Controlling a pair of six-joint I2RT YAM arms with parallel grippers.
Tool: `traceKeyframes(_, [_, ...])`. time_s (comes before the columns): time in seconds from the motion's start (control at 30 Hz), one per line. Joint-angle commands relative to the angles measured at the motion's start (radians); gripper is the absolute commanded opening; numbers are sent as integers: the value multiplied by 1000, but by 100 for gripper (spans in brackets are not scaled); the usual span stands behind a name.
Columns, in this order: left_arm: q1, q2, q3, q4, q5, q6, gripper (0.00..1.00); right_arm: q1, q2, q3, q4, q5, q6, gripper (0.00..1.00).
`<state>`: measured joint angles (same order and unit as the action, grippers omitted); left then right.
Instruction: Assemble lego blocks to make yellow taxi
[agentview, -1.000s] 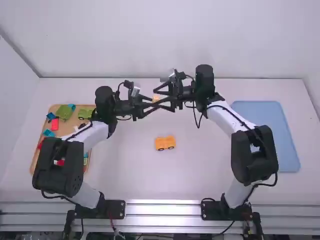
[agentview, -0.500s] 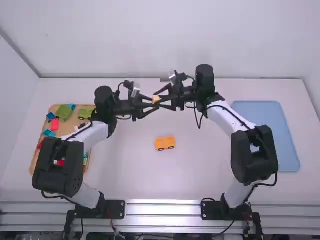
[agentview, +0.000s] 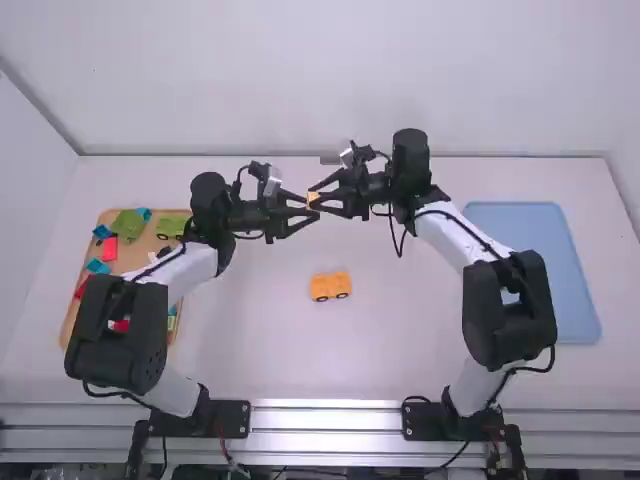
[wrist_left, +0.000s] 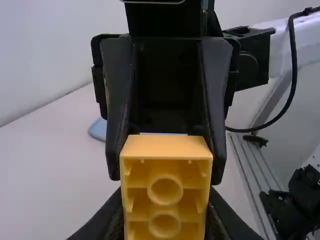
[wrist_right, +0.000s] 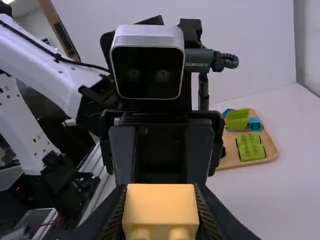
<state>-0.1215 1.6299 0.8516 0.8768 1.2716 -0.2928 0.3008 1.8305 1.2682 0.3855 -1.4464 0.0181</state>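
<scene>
Above the table's middle in the high view, my left gripper (agentview: 311, 207) and my right gripper (agentview: 312, 197) meet at one small yellow block (agentview: 313, 200). Both are shut on it. In the left wrist view, the block (wrist_left: 166, 147) turns its hollow underside with two round tubes to the camera, between the fingers of my left gripper (wrist_left: 166, 200); the right fingers press its far end. The right wrist view has the block (wrist_right: 161, 207) between the fingers of my right gripper (wrist_right: 161, 200). A yellow car piece (agentview: 330, 286) with black wheels stands on the table below.
A wooden tray (agentview: 150, 243) holding green, blue and red pieces lies at the left, partly beneath the left arm. A light blue tray (agentview: 535, 260) lies at the right, beside the right arm.
My right gripper has drawn its fingers together onto the block, which now shows more plainly between the two grippers. The left arm and the car piece look unmoved.
</scene>
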Motion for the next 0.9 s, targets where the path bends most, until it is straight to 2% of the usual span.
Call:
traceKeyframes(0.0, [-2,5,26,0,-34,6,33,14,8,-7,4,-49,0,25])
traceKeyframes(0.07, [-2,5,26,0,-35,6,47,13,8,-5,4,-48,0,22])
traceKeyframes(0.1, [-2,5,26,-1,-48,0,71,13,8,-4,4,-35,0,20])
traceKeyframes(0.13, [-2,5,26,-1,-48,0,71,13,8,-4,4,-35,0,20])
traceKeyframes(0.2, [-2,5,26,-13,-79,-9,95,11,8,-4,4,43,27,17])
traceKeyframes(0.23, [-2,5,26,-24,-87,-2,99,4,8,-4,4,117,60,17])
traceKeyframes(0.57, [8,5,25,-198,-116,153,99,-68,-7,-4,-20,593,166,16])
traceKeyframes(0.7, [3,5,25,-301,-289,152,99,-65,-68,-4,-190,862,130,16])
traceKeyframes(0.87, [10,5,25,-368,-446,152,99,4,-163,-3,-450,1310,29,21])
